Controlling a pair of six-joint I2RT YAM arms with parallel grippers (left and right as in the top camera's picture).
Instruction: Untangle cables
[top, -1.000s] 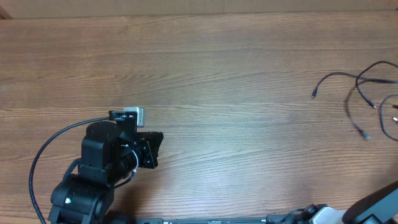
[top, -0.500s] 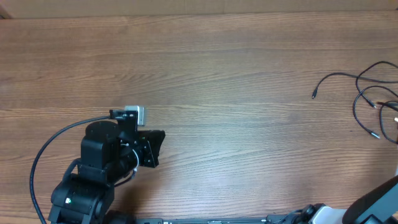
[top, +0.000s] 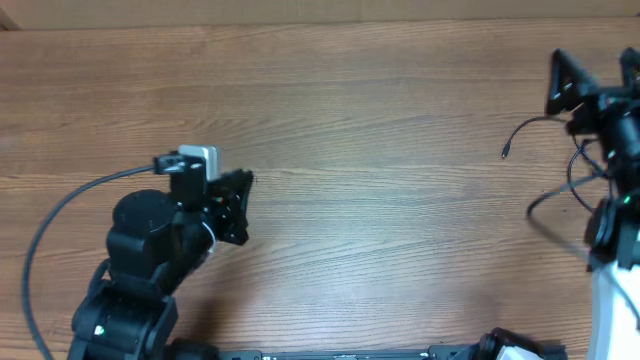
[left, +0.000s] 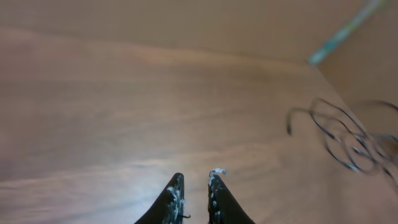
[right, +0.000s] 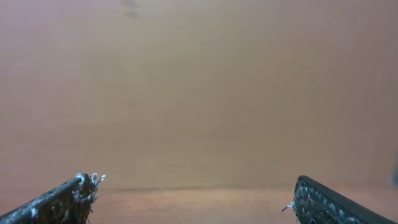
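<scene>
Overhead view: the right gripper (top: 593, 82), absent 0.5 s earlier, now stands at the frame's right edge over the cables (top: 545, 125), fingers spread wide and empty, so another grasp seems imminent. The left gripper (top: 240, 200), lower left, has turned slightly; its fingers are nearly closed, holding nothing.

Robot lab, bare wooden table (top: 380, 120), mounted arms
</scene>
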